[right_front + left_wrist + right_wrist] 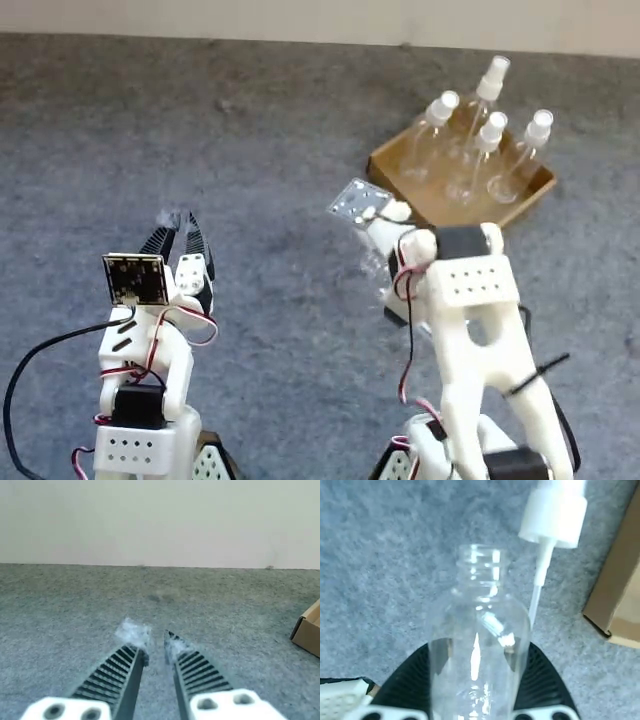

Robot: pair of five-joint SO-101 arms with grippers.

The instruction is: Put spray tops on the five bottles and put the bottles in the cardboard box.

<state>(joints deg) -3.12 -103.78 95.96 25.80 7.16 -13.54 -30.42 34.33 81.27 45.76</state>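
This looks like a small robotics workspace set up in an ordinary carpeted room, not a kitchen or a shop. Both arms stand on grey, short-pile carpet (250, 130). Well ahead of the left gripper (155, 640) the carpet ends at a plain pale wall (160, 520). The arms (475, 330) are white plastic builds of a hobby or research kind. Loose red and white wires (190, 322) loop around their joints, a black cable (40, 360) trails off the left one, and a bare circuit board (135, 278) sits at the wrist. Just ahead of the right gripper (479, 650) and off to one side, a plain cardboard box (400, 178) holds clear spray bottles (430, 140).
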